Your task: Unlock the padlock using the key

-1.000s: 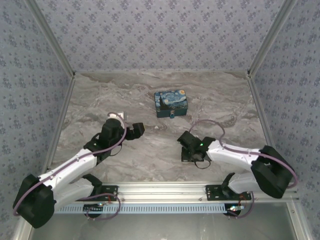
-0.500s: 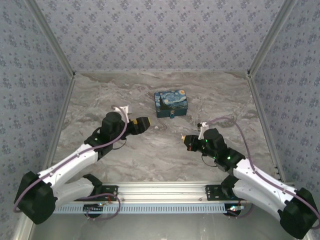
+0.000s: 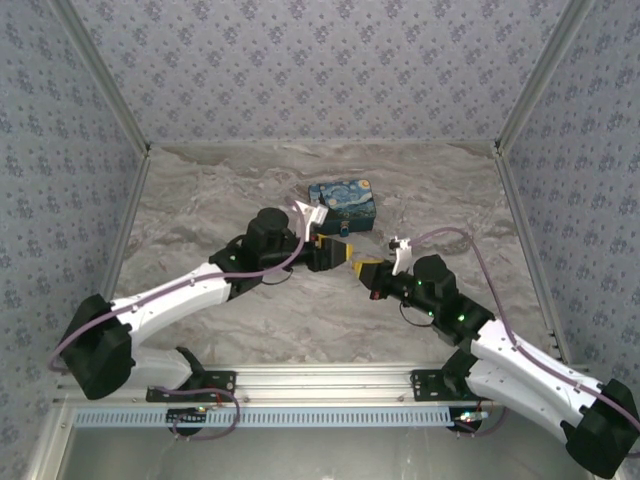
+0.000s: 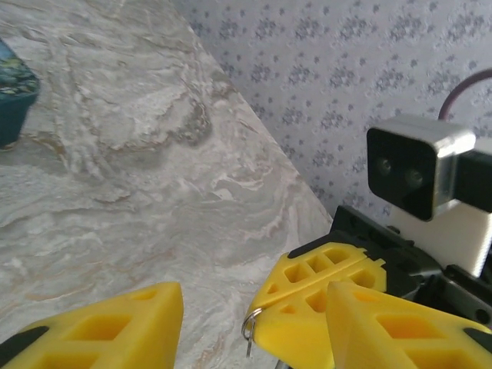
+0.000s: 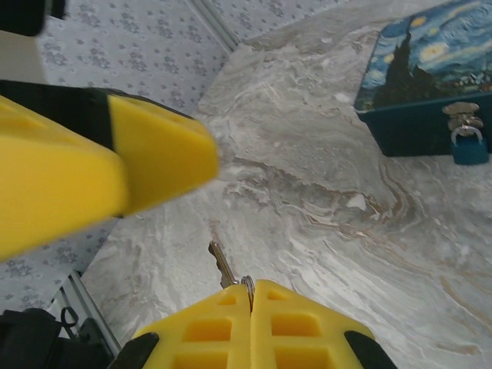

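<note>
**Inspector:** Your right pincer (image 5: pixel 251 296) is clenched on the key (image 5: pixel 222 268), which is thin, stiff and slippery. Hold it by the bow, blade free. Your left pincer (image 3: pixel 338 252) is half open and closing, close opposite.

**Operator:** And the padlock (image 5: pixel 470 147)?

**Inspector:** It hangs on the tin box (image 5: pixel 430 54) front. It is light and probably swings. You have bare table (image 5: pixel 323 207) between.

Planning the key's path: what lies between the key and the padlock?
Bare marble table between the key and the padlock, by the right wrist view. The left gripper sits close beside that line in the top view.
</note>
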You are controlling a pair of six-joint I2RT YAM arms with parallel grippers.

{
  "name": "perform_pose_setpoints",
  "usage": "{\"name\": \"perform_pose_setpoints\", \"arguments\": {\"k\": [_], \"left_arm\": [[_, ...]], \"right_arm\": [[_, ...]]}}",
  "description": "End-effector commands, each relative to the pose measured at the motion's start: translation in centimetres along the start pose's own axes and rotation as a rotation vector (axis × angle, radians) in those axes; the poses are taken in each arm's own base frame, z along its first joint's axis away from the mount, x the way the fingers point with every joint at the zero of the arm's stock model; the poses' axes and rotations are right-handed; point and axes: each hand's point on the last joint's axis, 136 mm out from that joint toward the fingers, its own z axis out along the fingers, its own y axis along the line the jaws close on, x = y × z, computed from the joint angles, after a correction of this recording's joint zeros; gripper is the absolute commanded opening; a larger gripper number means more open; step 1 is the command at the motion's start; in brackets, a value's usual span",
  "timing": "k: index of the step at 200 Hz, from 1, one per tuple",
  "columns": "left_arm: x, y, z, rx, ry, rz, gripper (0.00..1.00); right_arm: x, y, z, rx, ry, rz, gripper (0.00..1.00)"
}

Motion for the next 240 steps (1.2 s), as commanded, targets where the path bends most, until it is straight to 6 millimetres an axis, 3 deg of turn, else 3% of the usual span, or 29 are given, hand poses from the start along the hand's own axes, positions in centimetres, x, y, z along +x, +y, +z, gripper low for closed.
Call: {"name": "perform_pose_setpoints", "arguments": {"k": [1, 96, 142, 198, 240], "left_arm": [[-0.9, -1.9, 0.4, 0.065, -0.004, 0.061, 0.50], [0.3, -1.7, 1.5, 0.077, 0.047, 0.060, 0.24], [-0.2, -1.7, 1.1, 0.055, 0.030, 0.073, 0.00], [-2.4, -3.7, -2.0, 0.001, -0.009, 0.219, 0.00], [-4.2, -6.9, -4.1, 0.054, -0.039, 0.329, 0.00]], "right_arm": [[-1.8, 1.9, -0.3, -0.052, -0.046, -0.036, 0.00], [-2.5, 2.4, -0.2, -0.075, -0.064, -0.013, 0.00], [-2.4, 2.1, -0.4, -0.085, -0.024, 0.001, 0.00], [-4.2, 1.1, -3.0, -0.165, -0.007, 0.013, 0.28], [-7.5, 4.6, -4.8, -0.326, -0.107, -0.106, 0.50]]}}
